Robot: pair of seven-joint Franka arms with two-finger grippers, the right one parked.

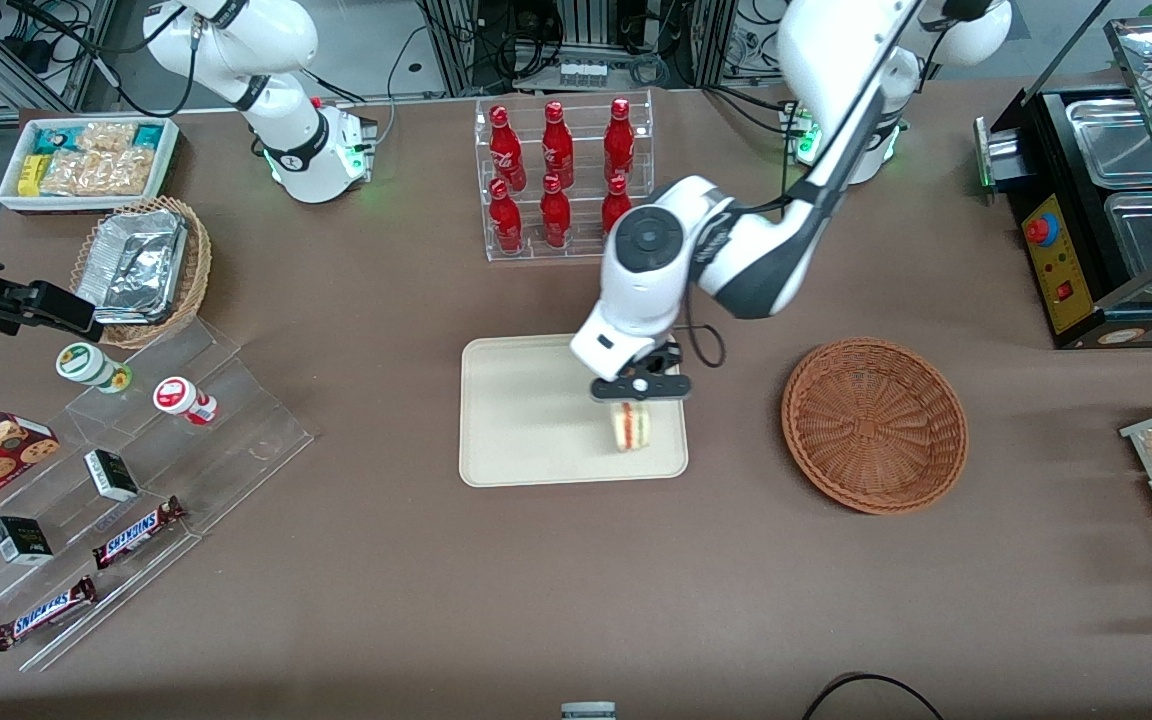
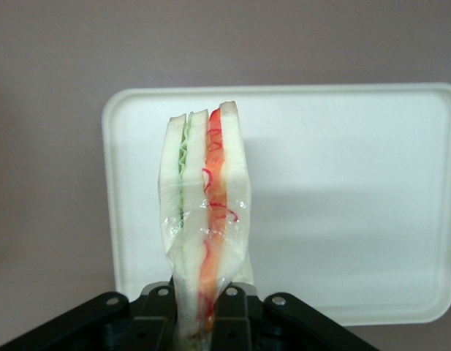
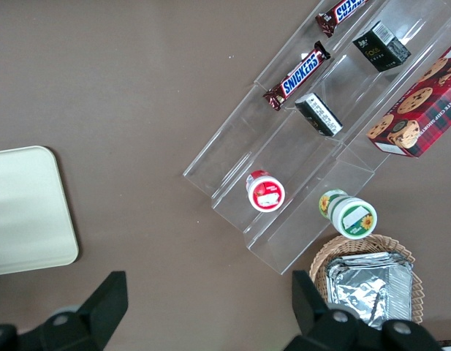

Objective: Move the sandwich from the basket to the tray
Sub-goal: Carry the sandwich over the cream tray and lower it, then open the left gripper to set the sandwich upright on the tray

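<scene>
Now | tool (image 1: 639,392) clamped on sandwich (image 1: 631,425) (upright) over tray (image 1: 516,420) | basket (image 1: 874,425) beside | 2 SNICKERS bars (image 1: 139,532)

The black two-finger gripper (image 1: 639,398) clamps a small triangular white-bread sandwich (image 1: 632,426) over the flat cream-white rectangular tray (image 1: 516,420), with the round reddish-brown wicker basket (image 1: 874,425) beside the tray.

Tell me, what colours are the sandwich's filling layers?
Red-orange and green between white bread; the sandwich, held by the gripper, shows best in left wrist view.
</scene>
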